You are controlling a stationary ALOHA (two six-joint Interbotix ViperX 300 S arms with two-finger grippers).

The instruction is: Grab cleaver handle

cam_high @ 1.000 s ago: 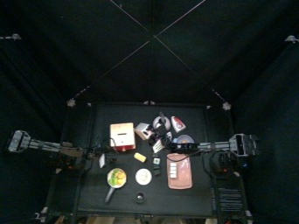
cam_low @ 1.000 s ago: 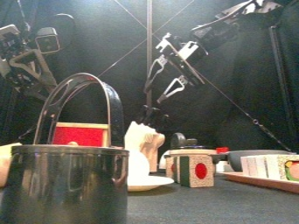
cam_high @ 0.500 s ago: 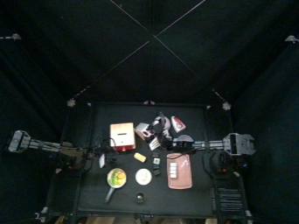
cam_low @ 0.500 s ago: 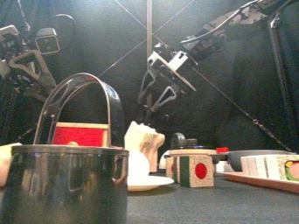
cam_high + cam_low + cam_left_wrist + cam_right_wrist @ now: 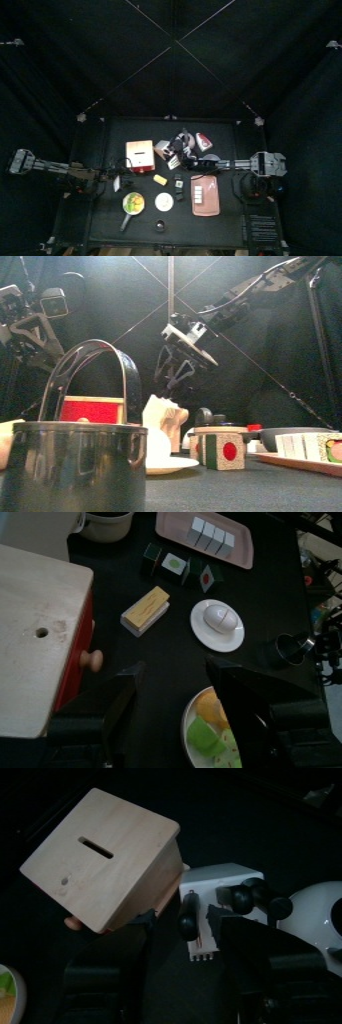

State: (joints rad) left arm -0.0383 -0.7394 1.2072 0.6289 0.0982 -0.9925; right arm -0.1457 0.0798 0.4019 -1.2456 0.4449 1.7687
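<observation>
cleaver handle (image 5: 201,928) lies between the spread jaws of the right gripper (image 5: 201,958), which has advanced; closure pending. left gripper (image 5: 174,687) open, idle.

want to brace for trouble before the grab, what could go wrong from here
1. The right end effector hangs over crowded items. The wooden block sits right beside what looks like the cleaver, so a descent could bump the block.
2. The handle looks small and dark in the right wrist view, so the grasp might miss it.
</observation>
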